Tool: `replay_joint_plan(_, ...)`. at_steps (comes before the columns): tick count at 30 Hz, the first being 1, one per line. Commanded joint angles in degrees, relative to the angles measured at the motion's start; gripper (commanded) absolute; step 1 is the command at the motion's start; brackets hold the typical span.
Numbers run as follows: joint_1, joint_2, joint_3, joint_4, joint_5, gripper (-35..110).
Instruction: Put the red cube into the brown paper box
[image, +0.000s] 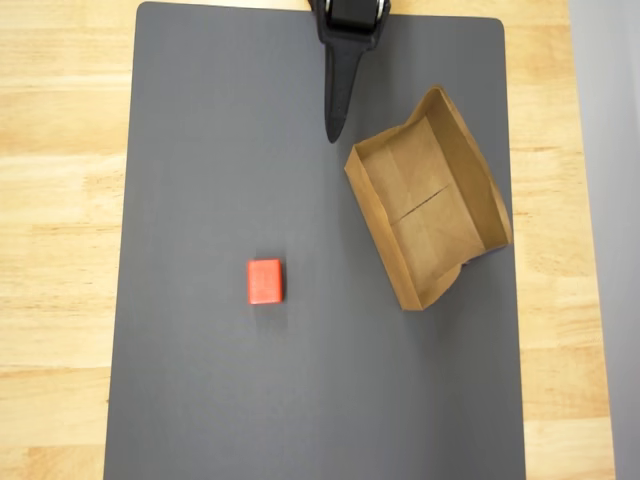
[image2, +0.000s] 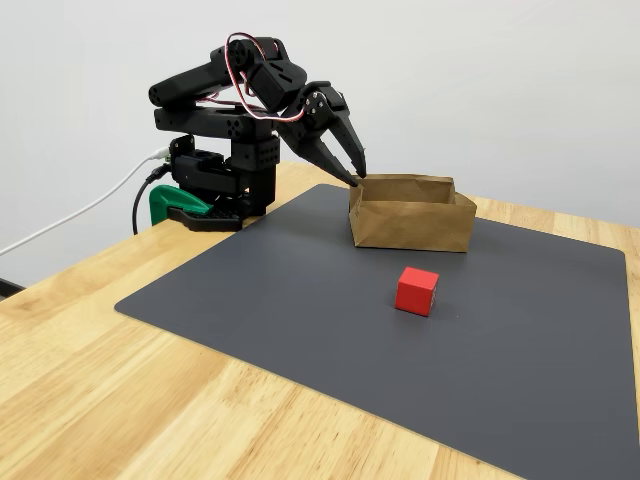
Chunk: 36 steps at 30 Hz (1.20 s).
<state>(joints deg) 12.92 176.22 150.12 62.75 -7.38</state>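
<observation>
The red cube (image: 265, 281) sits alone on the dark grey mat (image: 200, 150), a little left of the mat's middle in the overhead view and nearer the bottom edge than the top, one of its sides carrying a small white mark in the fixed view (image2: 417, 291). The brown paper box (image: 428, 200) lies toward the mat's right edge in the overhead view, turned at a slant so that one corner pushes close to that edge; it is empty, with a crease line running across its floor, and its low walls stand unevenly (the wall near the right edge flares outward). The cube and box are well apart, with bare mat between them. The black arm stands at the mat's top edge on the wooden table (image: 60, 200), folded down, and its gripper (image2: 355, 172) points toward the mat just beside the box's nearest corner. In the fixed view its two fingers are parted slightly, and nothing is between them.
</observation>
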Motion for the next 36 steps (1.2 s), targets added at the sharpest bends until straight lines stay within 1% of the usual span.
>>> replay_joint_plan(1,2.64,-3.16,-5.27,0.26,-0.18,7)
replay_joint_plan(7,7.56,-11.69,-12.04,1.93,-7.38,11)
replay_joint_plan(13,13.54,-25.22,-18.72,1.32,-21.88,9)
replay_joint_plan(15,14.33,-30.41,-21.97,3.25,-29.88,8)
replay_joint_plan(16,14.59,-33.05,-23.99,4.66,-32.08,7)
replay_joint_plan(18,15.03,-38.23,-28.30,7.73,-32.08,7)
replay_joint_plan(22,14.94,-48.08,-36.30,11.78,-24.70,8)
replay_joint_plan(24,14.94,-52.29,-39.81,13.45,-20.74,12)
replay_joint_plan(29,14.50,-61.44,-46.58,14.59,-15.29,19)
replay_joint_plan(32,14.50,-66.62,-49.83,14.06,-14.50,20)
replay_joint_plan(36,14.85,-75.06,-57.22,16.17,-17.58,21)
